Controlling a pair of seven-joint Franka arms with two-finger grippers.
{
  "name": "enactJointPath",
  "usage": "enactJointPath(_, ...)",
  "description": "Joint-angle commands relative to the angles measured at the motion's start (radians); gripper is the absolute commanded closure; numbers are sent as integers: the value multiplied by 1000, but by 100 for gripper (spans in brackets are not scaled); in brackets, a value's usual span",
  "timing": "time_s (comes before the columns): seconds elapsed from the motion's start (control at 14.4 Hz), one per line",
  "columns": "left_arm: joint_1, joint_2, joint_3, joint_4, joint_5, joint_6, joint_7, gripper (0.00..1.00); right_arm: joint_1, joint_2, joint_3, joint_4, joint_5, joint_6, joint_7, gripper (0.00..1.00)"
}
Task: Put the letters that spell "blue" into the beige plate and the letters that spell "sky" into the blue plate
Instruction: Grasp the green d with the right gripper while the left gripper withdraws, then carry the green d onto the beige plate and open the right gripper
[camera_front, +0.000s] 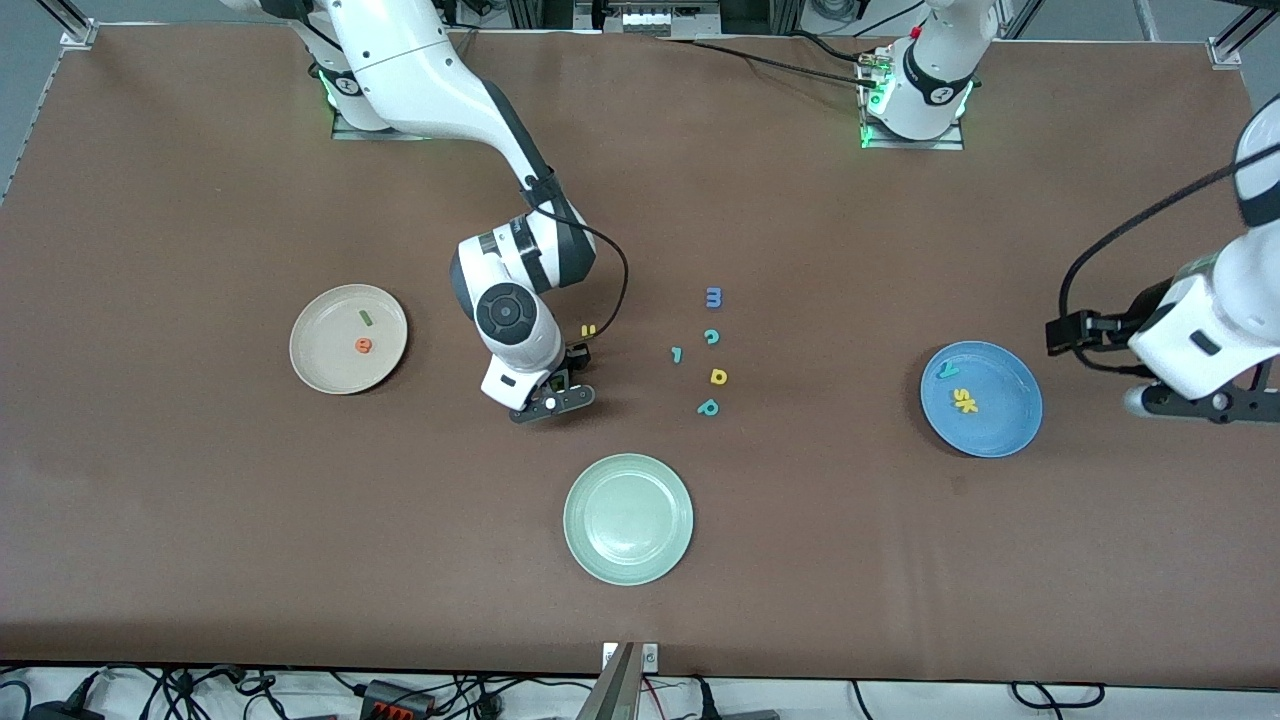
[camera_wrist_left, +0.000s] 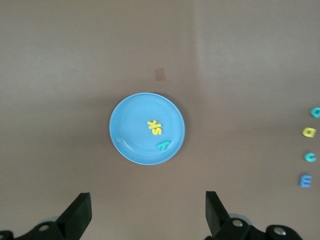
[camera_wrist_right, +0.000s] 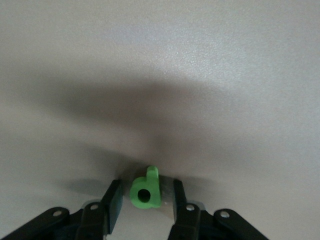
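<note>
- Down at the table, your right gripper (camera_wrist_right: 142, 197) has its fingers closing around the small green foam b-shaped letter (camera_wrist_right: 145, 190), not yet clamped.
- Centre it before squeezing.
- The left gripper (camera_wrist_left: 147, 215) is moving wide open and empty above the blue plate (camera_wrist_left: 131, 131).

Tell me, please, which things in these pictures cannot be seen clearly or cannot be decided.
- Green letter: front view, hidden under the right gripper; right wrist view leaves unclear whether the fingers already touch it.
- Left gripper: front view, cut off by the picture's edge.
- Letters in the beige plate: front view, too small to read.
- Pale green plate: outside both wrist views.
</note>
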Motion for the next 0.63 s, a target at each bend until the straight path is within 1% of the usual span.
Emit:
enactJointPath(0.0, -193, -125, 272, -85, -141, 9, 25, 0, 7, 14, -7, 20, -16, -2, -2, 59)
enactJointPath(0.07, -287, -149, 400, -101, -190, 41, 41, 0, 7, 14, -7, 20, -14, -2, -1, 66)
enactJointPath(0.14, -356, -190, 497, -163, -227, 91, 92, 0, 6, 14, -7, 20, -14, -2, -2, 69)
enactJointPath(0.21, -401, -248, 558, -255, -246, 174, 169, 0, 4, 12, -9, 22, -11, -2, -2, 76)
enactJointPath(0.28, -413, -307, 583, -348, -250, 249, 194, 0, 3, 9, -9, 20, -10, -3, 1, 78)
enactJointPath(0.42, -433, -403, 614, -462, -250, 294, 187, 0, -5, 2, -12, 20, -8, -9, 1, 81)
enactJointPath(0.56, -446, -493, 627, -576, -244, 388, 185, 0, -26, -29, -18, 8, -11, -47, -5, 82)
